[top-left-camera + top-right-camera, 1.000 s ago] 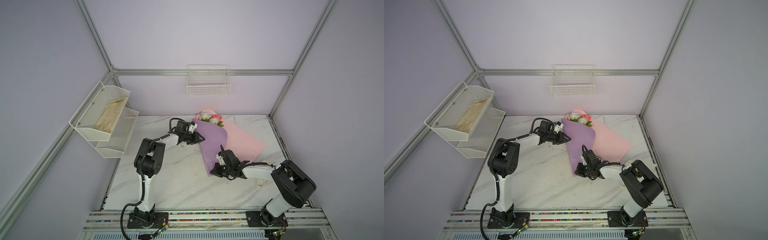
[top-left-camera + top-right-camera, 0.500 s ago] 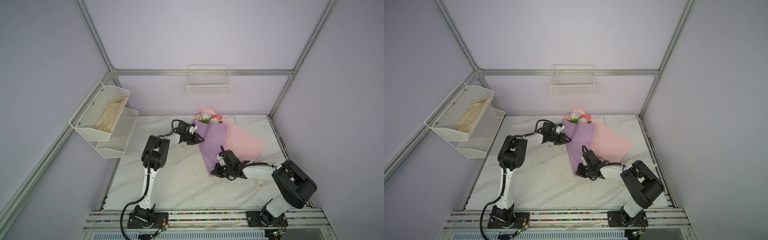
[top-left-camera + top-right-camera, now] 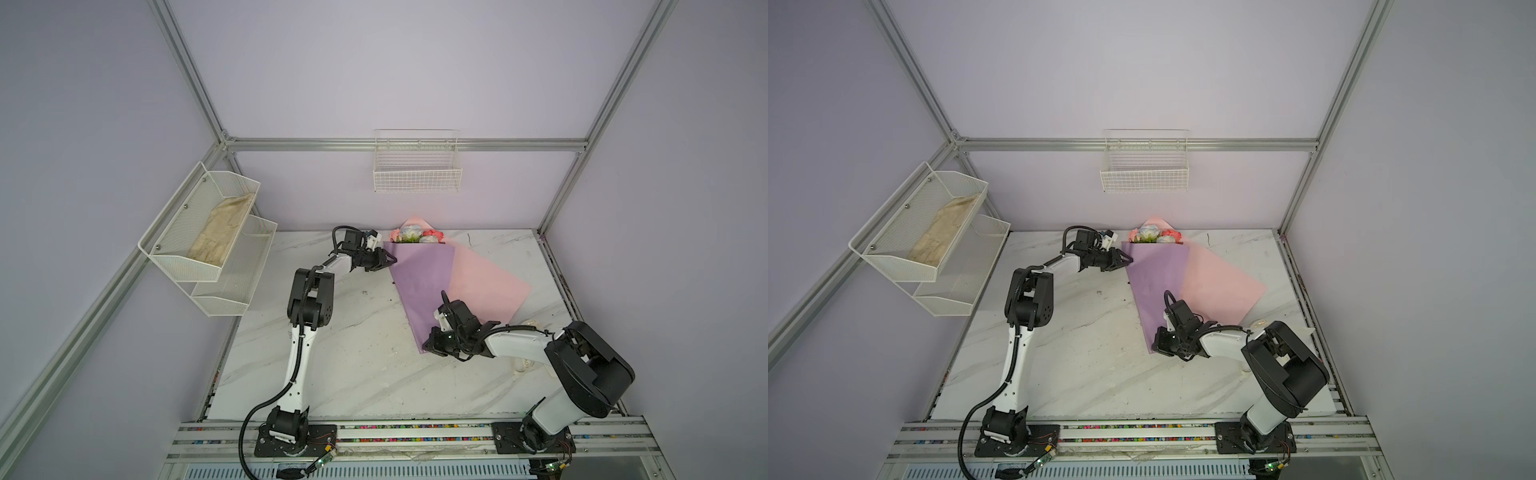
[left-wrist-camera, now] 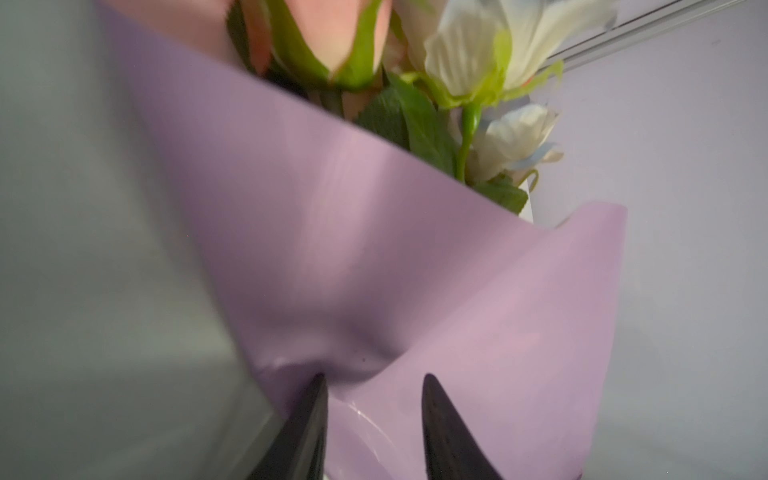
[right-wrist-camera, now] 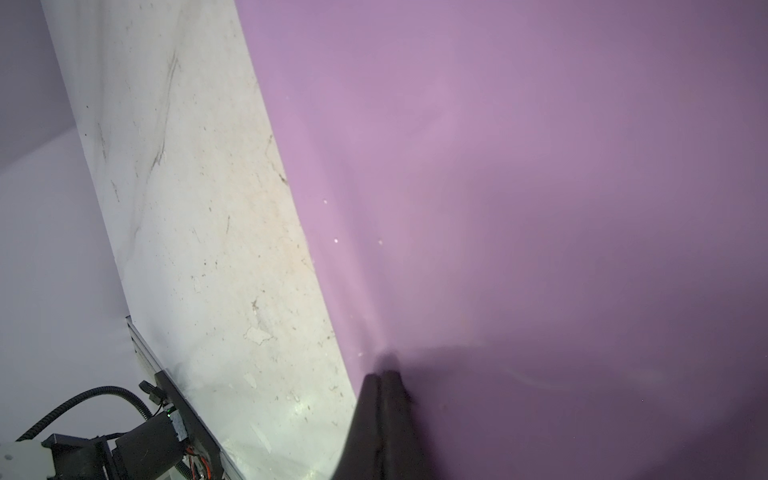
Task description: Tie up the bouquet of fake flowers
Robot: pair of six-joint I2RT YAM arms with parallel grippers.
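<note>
1. In both top views the bouquet lies slanted at the back of the table, roses toward the wall. The left gripper is at its upper edge and the right gripper at its bottom tip.
2. Left wrist view: fingers are parted around the lilac edge of the wrap paper, pinching nothing. I'd close squarely before pulling.
3. Right wrist view: fingers are clenched on the paper's corner. Keep that anchor steady.

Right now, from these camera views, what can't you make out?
Flower stems: hidden under the lilac wrap in both top views.
Right gripper: tips too small to read in top views; wrist view shows them shut on the wrap.
Left gripper: wrist view blurred, contact with wrap unclear.
</note>
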